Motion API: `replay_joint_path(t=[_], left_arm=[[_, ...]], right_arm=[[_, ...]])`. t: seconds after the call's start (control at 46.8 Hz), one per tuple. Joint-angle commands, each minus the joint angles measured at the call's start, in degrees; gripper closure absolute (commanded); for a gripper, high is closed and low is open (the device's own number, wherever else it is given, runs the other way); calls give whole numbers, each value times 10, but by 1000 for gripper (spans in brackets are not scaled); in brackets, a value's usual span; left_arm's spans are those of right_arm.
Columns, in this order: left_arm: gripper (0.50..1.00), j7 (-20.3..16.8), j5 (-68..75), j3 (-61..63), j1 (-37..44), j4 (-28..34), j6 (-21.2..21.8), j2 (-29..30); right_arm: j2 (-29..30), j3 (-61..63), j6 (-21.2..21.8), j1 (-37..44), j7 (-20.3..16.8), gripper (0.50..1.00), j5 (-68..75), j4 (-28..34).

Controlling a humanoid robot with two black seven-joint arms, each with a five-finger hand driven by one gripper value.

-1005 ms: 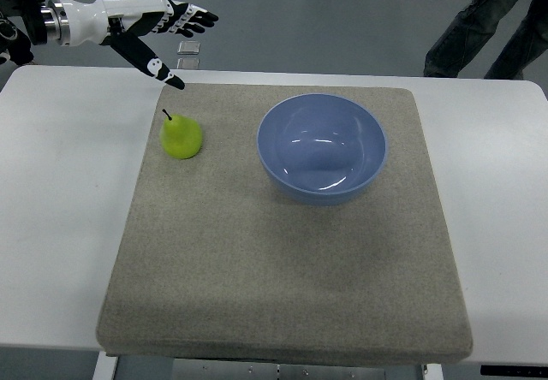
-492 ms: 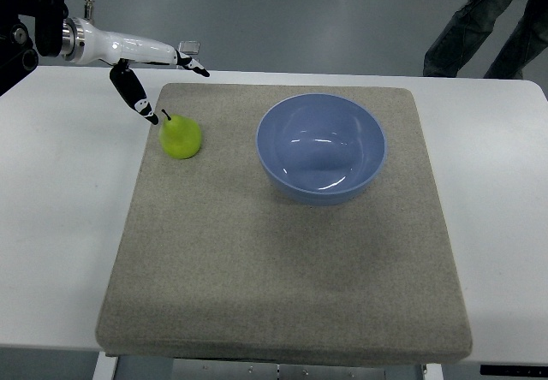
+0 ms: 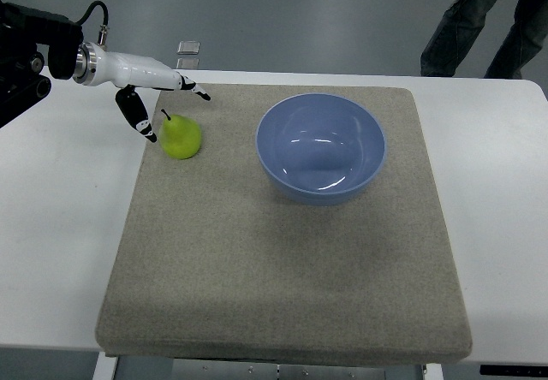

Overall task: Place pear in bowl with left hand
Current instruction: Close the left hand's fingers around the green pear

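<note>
One nudge from the spread, empty left hand (image 3: 152,97) beside the pear (image 3: 181,136) could roll it across the mat (image 3: 282,260), away from the bowl (image 3: 321,147).

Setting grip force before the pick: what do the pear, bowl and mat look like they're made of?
Pear: matte yellow-green, evenly coloured, possibly a plastic or foam replica; can't confirm. Bowl: glossy blue, sharp highlights inside, so glazed ceramic or hard plastic. Mat: grey-beige, dull and fuzzy, likely felt or woven fabric.

A white table (image 3: 51,226) under a beige mat (image 3: 282,260) stands on grey floor (image 3: 325,12), perhaps polished concrete.
</note>
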Motion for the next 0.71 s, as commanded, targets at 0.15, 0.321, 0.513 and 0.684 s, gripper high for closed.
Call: replay_joint_path(t=[0.15, 0.321, 0.513, 0.684], left_arm=[[516, 0, 0, 2, 18, 1, 5, -2], [519, 1, -1, 1, 22, 4, 8, -4], [521, 1, -3, 1, 37, 6, 31, -5], [531, 1, -4, 1, 43, 6, 34, -5]], right_arm=[[0, 0, 0, 0, 0, 574, 0, 0], [0, 0, 0, 0, 0, 574, 0, 0], [0, 0, 0, 0, 0, 574, 0, 0], [0, 0, 0, 0, 0, 574, 0, 0]])
